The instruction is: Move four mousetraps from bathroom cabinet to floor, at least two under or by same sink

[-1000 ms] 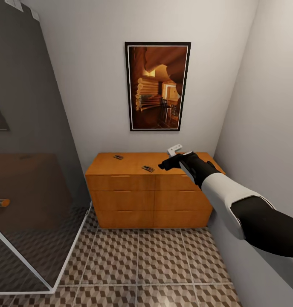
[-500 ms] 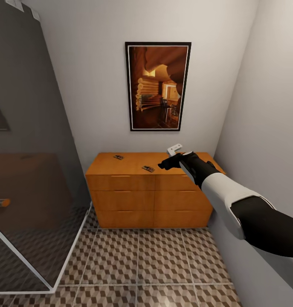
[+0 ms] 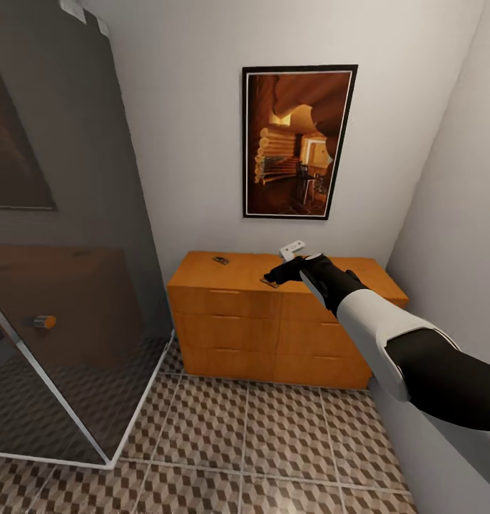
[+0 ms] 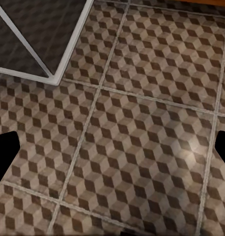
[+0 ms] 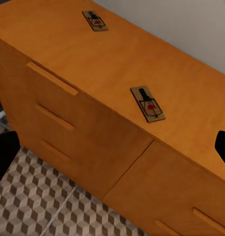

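Observation:
The orange-brown cabinet (image 3: pixel 230 314) stands against the back wall with its drawers closed. Two mousetraps lie on its flat top: one near the back left (image 3: pixel 220 260) (image 5: pixel 95 20), one nearer the front edge (image 3: pixel 269 283) (image 5: pixel 148 103). My right gripper (image 3: pixel 277 275) is held well short of the nearer mousetrap, open, its dark fingertips (image 5: pixel 4 160) spread wide with nothing between them. High over the cube-patterned bathroom floor (image 4: pixel 142 123) (image 3: pixel 259 442), my left gripper (image 4: pixel 113 147) is open and holds nothing.
A dark glass shower enclosure (image 3: pixel 59 285) with a pale metal base frame (image 4: pixel 68 54) takes up the left side. A framed picture (image 3: pixel 298 143) hangs above the cabinet. The right wall (image 3: pixel 458 250) runs close beside my right arm.
The whole head view has shifted right, so the camera moved. The right gripper, formerly right of the nearer mousetrap, now only overlaps it in that view. Both mousetraps lie where they were.

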You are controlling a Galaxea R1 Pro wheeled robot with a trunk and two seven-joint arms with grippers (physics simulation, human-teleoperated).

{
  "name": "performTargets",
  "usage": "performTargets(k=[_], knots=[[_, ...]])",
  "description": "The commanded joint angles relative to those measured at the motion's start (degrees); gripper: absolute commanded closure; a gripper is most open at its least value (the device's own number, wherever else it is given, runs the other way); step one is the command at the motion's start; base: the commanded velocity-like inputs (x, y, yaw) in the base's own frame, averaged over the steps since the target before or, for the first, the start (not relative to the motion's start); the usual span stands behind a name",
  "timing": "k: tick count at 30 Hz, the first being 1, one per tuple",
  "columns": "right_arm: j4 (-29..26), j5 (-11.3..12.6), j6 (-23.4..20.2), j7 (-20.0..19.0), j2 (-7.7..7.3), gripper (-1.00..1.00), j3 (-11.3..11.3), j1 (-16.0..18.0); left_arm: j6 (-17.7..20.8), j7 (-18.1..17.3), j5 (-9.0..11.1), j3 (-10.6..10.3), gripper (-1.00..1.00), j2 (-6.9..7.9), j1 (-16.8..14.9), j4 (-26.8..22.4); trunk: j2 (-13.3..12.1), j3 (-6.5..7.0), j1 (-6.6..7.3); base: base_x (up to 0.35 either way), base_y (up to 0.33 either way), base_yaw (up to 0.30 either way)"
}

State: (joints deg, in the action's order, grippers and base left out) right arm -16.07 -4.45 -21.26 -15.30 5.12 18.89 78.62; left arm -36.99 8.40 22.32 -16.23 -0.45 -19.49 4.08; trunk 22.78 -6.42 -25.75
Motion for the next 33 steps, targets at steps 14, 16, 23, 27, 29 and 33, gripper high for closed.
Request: performTargets(k=[14,16,23,27,29,33], knots=[[-0.1,-0.5,-0.3,-0.3,-0.09,-1.0,0.0,0.0,-0.3,0.3,0.1,-0.5,-1.0,-0.04,-0.1,0.2,0.1,-0.72,-0.04,0.0,0.0,0.266],[-0.1,-0.5,-0.3,-0.3,-0.07,-1.0,0.0,0.0,-0.3,0.3,0.1,-0.5,-1.0,-0.06,-0.1,0.2,0.1,-0.81,-0.04,0.0,0.0,0.263],[-0.1,-0.5,-0.3,-0.3,-0.09,-1.0,0.0,0.0,-0.3,0.3,0.1,-0.5,-1.0,-0.07,-0.1,0.2,0.1,-1.13,-0.04,0.003,-0.007,0.262],[-0.1,-0.5,-0.3,-0.3,-0.12,-1.0,0.0,0.0,-0.3,0.3,0.1,-0.5,-1.0,-0.07,-0.1,0.2,0.1,-1.31,-0.04,0.046,-0.065,0.261],[-0.1,-0.5,-0.3,-0.3,-0.15,-1.0,0.0,0.0,-0.3,0.3,0.1,-0.5,-1.0,-0.07,-0.1,0.2,0.1,-1.4,-0.04,0.075,-0.094,0.26],[-0.1,-0.5,-0.2,-0.3,-0.23,-1.0,0.0,0.0,-0.3,0.3,0.1,-0.5,-1.0,-0.07,-0.1,0.2,0.1,-1.56,-0.04,0.099,-0.109,0.225]])
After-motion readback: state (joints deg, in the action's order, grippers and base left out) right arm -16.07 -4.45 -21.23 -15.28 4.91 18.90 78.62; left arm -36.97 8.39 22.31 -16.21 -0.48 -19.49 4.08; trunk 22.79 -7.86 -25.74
